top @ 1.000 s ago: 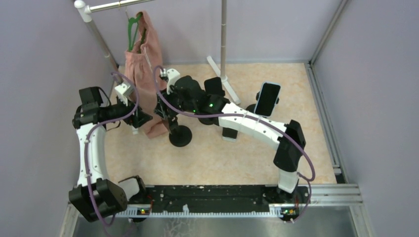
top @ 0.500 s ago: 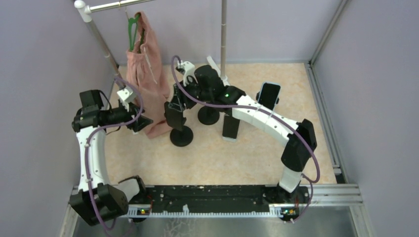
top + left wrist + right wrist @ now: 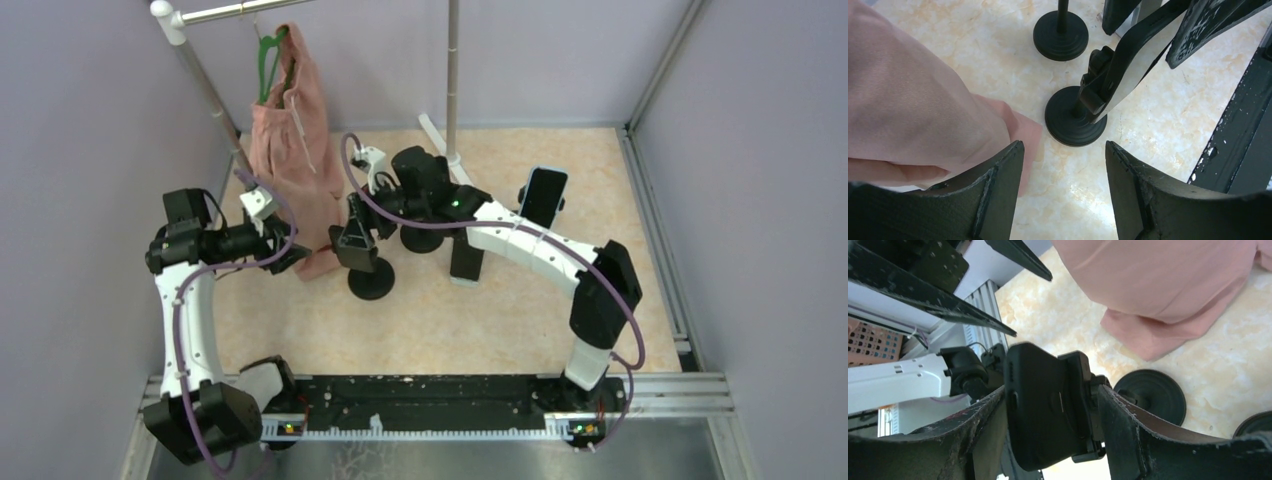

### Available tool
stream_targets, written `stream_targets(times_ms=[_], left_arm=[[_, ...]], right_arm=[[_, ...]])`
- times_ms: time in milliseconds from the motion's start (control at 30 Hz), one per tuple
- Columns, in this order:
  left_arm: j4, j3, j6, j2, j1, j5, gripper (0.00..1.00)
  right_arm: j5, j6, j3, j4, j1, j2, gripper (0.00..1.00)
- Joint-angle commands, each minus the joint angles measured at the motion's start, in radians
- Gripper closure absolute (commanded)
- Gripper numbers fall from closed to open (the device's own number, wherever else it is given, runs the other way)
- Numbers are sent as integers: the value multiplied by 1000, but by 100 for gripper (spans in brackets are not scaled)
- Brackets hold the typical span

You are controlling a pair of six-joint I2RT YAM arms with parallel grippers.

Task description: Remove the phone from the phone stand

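Straddling phone (image 3: 1040,405) | right fingers (image 3: 1133,440) | grip unclear | phone stand (image 3: 1150,392) partly hidden

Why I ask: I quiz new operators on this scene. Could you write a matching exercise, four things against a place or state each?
Things
1. pink cloth
2. dark phone
3. light-edged phone
4. left hand

Places or states
A. open, holding nothing
B. upright at the far right, nothing touching it
C. hanging from the green hanger
D. between the fingers of the right hand

Pairs: 1-C, 2-D, 3-B, 4-A
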Motion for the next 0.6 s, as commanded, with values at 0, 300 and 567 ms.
stream_targets(times_ms=[0,300,567], left_arm=[[-59,-1,86,6,1,45,33],[-115,-73,238,-46,-29,91,33],[-24,-141,278,-93,-85,71,29]], right_arm=[[-35,-41,-60,45,-1,-83,36],[26,-43,-58,70,16,-54,68],[-122,108,-17,173,-55,-68,100]])
